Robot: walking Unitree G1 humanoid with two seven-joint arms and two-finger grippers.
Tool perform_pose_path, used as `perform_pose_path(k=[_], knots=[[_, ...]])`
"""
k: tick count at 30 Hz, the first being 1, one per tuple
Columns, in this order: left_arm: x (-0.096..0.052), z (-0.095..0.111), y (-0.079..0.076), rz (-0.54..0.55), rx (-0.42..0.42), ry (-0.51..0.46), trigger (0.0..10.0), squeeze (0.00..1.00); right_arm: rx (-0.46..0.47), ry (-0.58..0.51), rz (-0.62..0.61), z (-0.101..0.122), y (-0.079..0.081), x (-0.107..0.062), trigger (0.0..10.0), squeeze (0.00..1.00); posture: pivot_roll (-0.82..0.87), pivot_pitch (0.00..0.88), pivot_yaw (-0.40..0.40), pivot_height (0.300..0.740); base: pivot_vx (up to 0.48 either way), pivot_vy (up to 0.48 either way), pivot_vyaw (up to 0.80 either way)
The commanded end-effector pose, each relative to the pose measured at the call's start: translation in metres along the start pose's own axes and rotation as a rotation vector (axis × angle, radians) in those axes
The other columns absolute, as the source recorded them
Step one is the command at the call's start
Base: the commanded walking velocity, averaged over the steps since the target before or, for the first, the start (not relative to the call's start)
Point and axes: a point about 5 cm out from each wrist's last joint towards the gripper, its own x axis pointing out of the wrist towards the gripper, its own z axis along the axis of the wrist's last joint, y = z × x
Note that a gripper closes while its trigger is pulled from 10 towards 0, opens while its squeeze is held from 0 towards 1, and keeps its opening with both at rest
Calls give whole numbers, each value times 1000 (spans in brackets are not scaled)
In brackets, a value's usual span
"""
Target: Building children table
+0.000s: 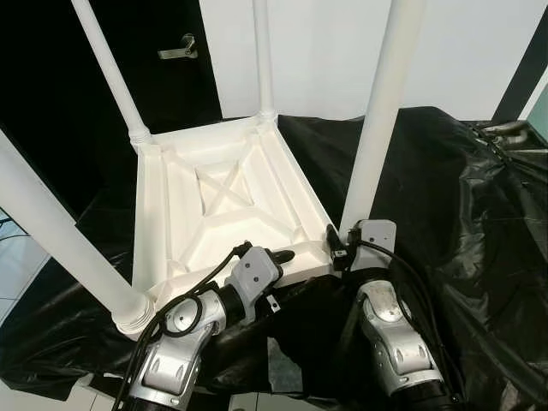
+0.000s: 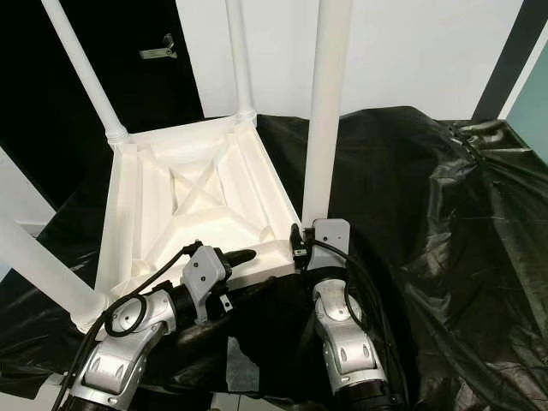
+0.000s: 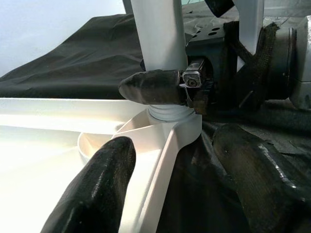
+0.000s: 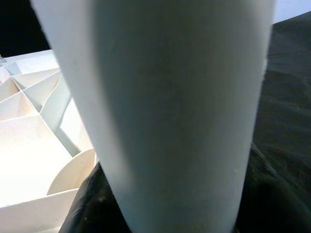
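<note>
The upturned white table top (image 1: 223,201) lies on the black-draped surface (image 1: 445,197), its near edge straddled by the spread left claw (image 1: 287,257). Just beside it, the right claw (image 3: 160,87) pinches the near-right leg (image 1: 377,120) at its socket. The plastic looks light, stiff and slick, so gripping low by the socket seems safest.
</note>
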Motion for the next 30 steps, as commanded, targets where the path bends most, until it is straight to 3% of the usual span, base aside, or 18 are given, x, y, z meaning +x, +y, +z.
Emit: perform_pose_path(k=[1,7,8,9,10,19,25,26,30], knots=[[1,-4,1,51,-12,8,10000,0,-4,83,-26,-16,-5,-5,10000,0,42,0,37,740,0,0,0],[3,-3,2,55,-4,5,10000,0,-20,84,-38,-15,-6,-4,10000,0,46,0,25,740,0,0,0],[4,-3,2,56,-3,4,10000,0,-25,82,-40,-14,-7,-4,10000,682,45,0,24,740,0,0,0],[4,-3,2,56,-3,4,10000,0,-25,82,-40,-14,-7,-4,10000,682,45,0,24,740,0,0,0],[4,-3,2,55,-3,3,10000,0,-29,81,-45,-13,-7,-4,10000,1000,45,0,23,740,0,0,0],[4,-2,3,56,1,-1,10000,0,-53,19,29,-5,-16,-4,10000,1000,44,0,23,740,0,0,0],[2,-2,4,57,-1,0,10000,0,-65,-21,190,1,-19,-6,10000,1000,39,0,33,740,0,0,0],[2,-2,4,55,0,1,10000,0,-70,-24,234,2,-19,-6,10000,0,37,0,37,740,0,0,0],[2,-2,6,55,1,3,10000,0,-99,-46,332,6,-22,-4,10000,0,38,0,42,740,0,0,0]])
